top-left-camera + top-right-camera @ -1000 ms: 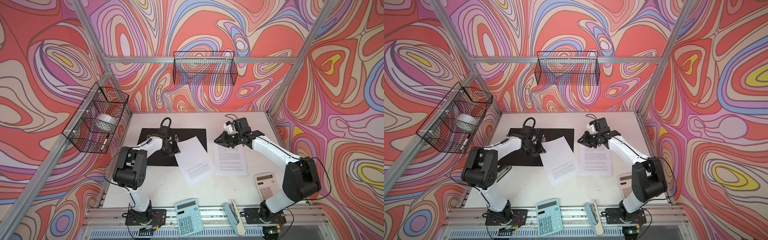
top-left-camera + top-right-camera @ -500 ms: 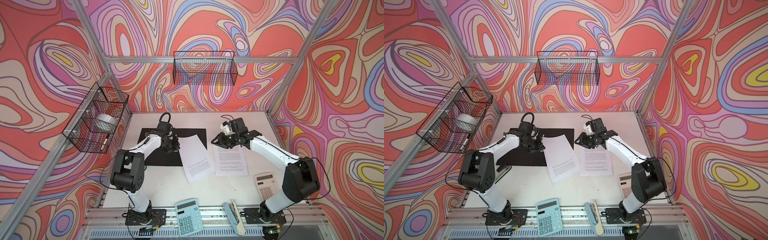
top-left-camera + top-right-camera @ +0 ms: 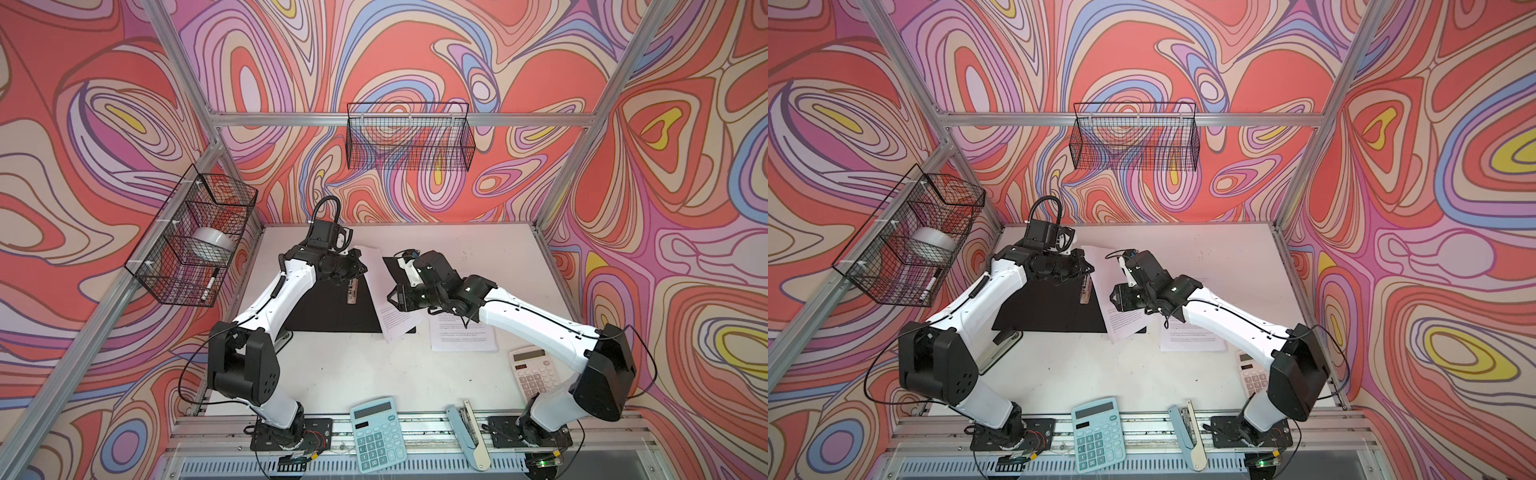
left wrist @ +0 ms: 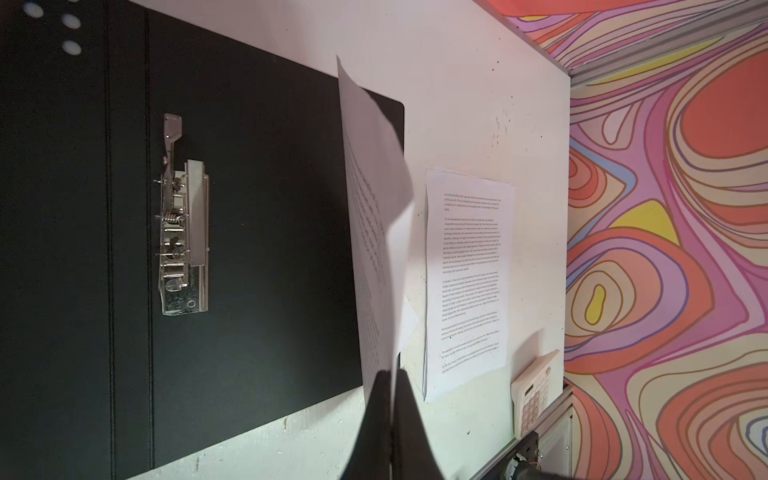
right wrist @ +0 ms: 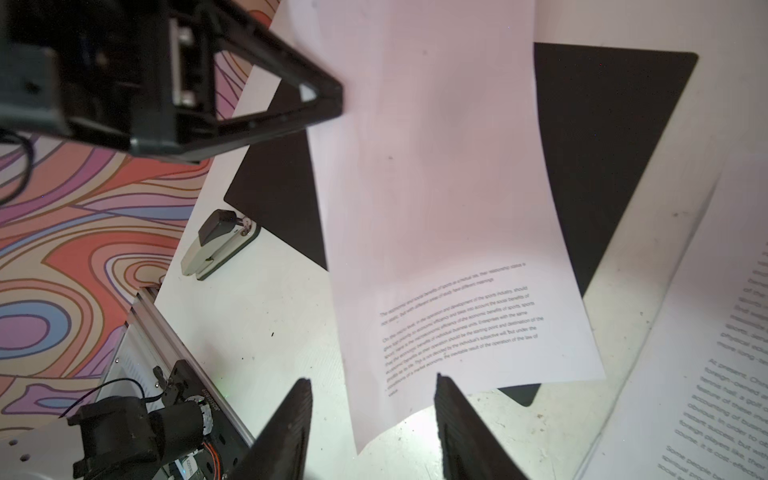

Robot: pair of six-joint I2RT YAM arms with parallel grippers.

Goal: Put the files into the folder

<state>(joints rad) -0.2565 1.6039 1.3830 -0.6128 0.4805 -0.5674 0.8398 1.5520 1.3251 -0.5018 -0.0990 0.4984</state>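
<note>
While the left gripper pinches a sheet, the folder lies beneath.

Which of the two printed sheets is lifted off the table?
The sheet over the black folder: the left claw pinches its edge, so it curls upward. The other sheet lies flat on the table by the white calculator.

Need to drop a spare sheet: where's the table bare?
Bare on the white table: far right corner behind the flat printed sheet, and near middle between open black folder and teal calculator. Crowded: centre, where left gripper and right gripper meet at the lifted white sheet.
</note>
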